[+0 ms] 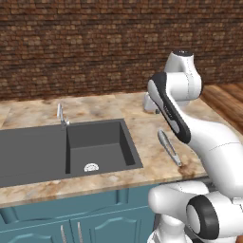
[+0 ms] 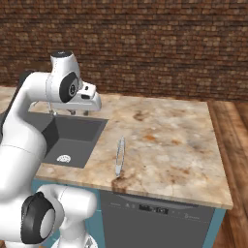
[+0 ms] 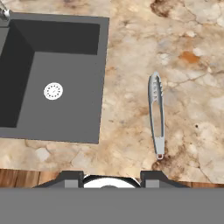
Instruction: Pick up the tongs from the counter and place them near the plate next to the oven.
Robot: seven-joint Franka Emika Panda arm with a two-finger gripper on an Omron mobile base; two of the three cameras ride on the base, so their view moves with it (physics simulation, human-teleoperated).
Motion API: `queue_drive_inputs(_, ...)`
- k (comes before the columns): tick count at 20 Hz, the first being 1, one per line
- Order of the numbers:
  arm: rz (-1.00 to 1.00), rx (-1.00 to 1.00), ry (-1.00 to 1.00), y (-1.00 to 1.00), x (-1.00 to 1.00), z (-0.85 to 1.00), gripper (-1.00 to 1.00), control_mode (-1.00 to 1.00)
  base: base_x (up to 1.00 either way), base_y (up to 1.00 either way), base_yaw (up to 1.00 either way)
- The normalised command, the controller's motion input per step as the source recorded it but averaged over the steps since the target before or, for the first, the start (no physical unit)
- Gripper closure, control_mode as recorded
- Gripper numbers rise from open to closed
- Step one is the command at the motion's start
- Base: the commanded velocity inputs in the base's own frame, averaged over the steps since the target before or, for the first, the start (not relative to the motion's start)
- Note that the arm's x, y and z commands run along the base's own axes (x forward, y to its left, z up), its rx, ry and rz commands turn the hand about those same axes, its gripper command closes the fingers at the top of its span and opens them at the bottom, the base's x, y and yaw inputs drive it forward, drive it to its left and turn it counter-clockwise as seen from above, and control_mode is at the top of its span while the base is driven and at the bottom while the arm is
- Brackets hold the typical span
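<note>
The silver-grey tongs (image 3: 156,114) lie flat on the beige marbled counter (image 3: 131,52), just right of the sink, with their joined end toward the counter's front edge. They also show as the tongs (image 1: 169,148) and the tongs (image 2: 119,156) in the two base views. My gripper (image 3: 112,179) hovers well above the counter, over its front part near the sink's front right corner, pointing down. It is open, with nothing between its fingertips. From the right base the gripper (image 2: 80,113) hangs above and to the left of the tongs. The plate and the oven are out of view.
A dark grey sink (image 1: 71,147) with a white drain is set into the counter left of the tongs, with a small chrome faucet (image 1: 60,115) behind it. A brick wall runs along the back. A grey appliance front (image 2: 150,213) sits under the counter. Wooden floor lies to the right.
</note>
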Motion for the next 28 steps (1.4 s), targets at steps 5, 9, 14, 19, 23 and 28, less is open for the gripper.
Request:
queue_drive_inputs(5, -0.05, -0.03, 0.08, -0.12, 0.12, -0.43, -1.0, -1.0, 0.0, 0.0, 0.0)
queue_drive_inputs(9, -0.08, -0.01, 0.22, -0.52, 0.13, -0.69, -1.0, -1.0, 0.0, 0.0, 0.0)
queue_drive_inputs(14, -0.04, 0.0, 0.2, -0.68, 0.06, -0.49, -1.0, -1.0, 0.0, 0.0, 0.0)
queue_drive_inputs(19, -0.14, -0.05, 0.25, -0.33, 0.0, -0.57, -1.0, -1.0, 0.0, 0.0, 0.0)
queue_drive_inputs(23, -0.17, -0.16, 0.18, 0.0, 0.01, -0.73, -1.0, -1.0, 0.0, 0.0, 0.0)
queue_drive_inputs(28, -0.14, -0.12, 0.02, 0.04, 0.13, -0.41, -1.0, -1.0, 0.0, 0.0, 0.0)
